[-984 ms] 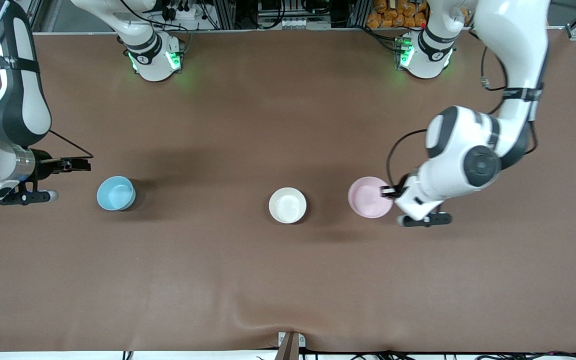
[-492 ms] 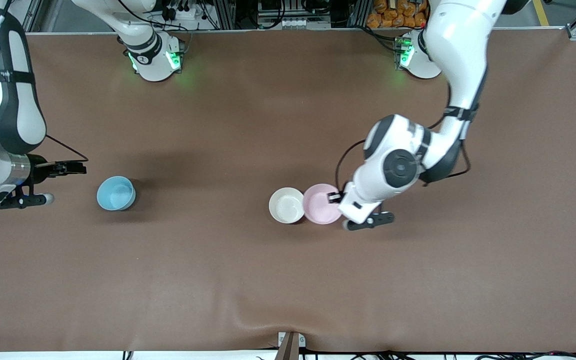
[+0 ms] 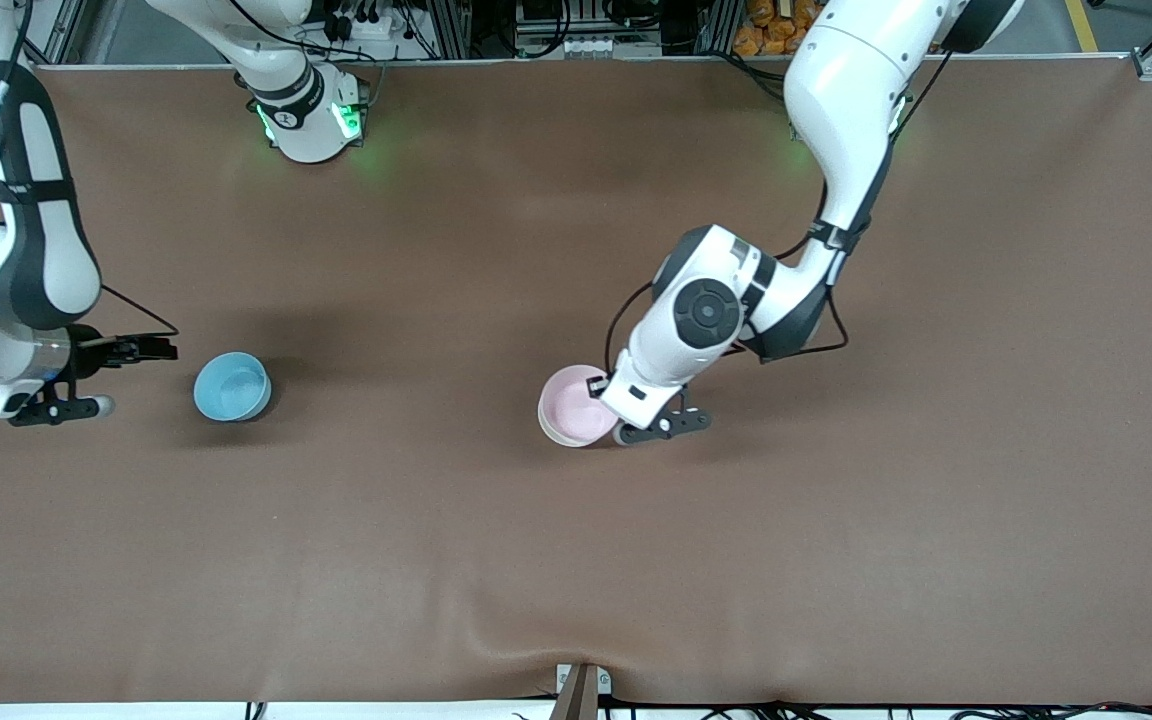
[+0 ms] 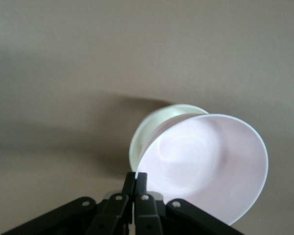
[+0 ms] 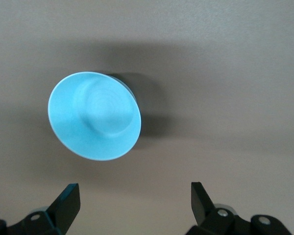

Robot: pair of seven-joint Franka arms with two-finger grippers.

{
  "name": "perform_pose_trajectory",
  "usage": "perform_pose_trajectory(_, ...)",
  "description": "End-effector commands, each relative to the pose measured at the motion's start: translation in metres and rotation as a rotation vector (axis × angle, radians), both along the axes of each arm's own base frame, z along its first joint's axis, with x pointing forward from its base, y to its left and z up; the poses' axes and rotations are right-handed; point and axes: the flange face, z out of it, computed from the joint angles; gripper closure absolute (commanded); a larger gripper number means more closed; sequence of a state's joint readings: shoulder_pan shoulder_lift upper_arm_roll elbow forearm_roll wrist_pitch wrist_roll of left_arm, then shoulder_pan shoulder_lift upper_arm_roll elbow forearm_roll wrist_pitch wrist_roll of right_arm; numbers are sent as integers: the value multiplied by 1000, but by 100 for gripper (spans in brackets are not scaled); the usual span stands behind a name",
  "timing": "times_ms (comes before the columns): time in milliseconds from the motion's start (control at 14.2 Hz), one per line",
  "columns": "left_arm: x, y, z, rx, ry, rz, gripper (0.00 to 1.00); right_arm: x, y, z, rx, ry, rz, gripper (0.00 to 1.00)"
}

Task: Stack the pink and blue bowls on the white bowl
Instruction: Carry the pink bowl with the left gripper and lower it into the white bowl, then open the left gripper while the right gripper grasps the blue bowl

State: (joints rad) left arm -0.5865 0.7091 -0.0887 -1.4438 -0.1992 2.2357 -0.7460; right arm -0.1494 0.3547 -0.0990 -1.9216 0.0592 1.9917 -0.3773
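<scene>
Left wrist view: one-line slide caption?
Left claw shut on the pale pink plastic bowl's rim, holding it over the white bowl.

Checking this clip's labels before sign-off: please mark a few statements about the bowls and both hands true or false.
1. The left hand grips the pale pink plastic bowl by its rim. True.
2. The pink bowl is over the plain white plastic bowl. True.
3. The light blue plastic bowl is already stacked. False: it sits alone on the brown table.
4. The right hand holds the blue bowl. False: it is open, beside it.
</scene>
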Motion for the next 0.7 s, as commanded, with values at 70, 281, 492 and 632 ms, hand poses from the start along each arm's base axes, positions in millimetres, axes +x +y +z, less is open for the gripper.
perform_pose_trajectory(70,5,-7,-5,-27,-14,27,100,4,-9,-47,51,-43,-58,0)
perform_pose_trajectory(281,9,-2,-6,-28,-21,22,100,-1,-10,-80,84,-1,-98,0)
perform_pose_trajectory(492,8,-3,-16,-26,-23,19,100,-6,-10,-99,91,32,-103,0)
perform_pose_trajectory(632,8,-3,-24,-23,-21,20,100,-5,-10,-103,93,36,-106,14)
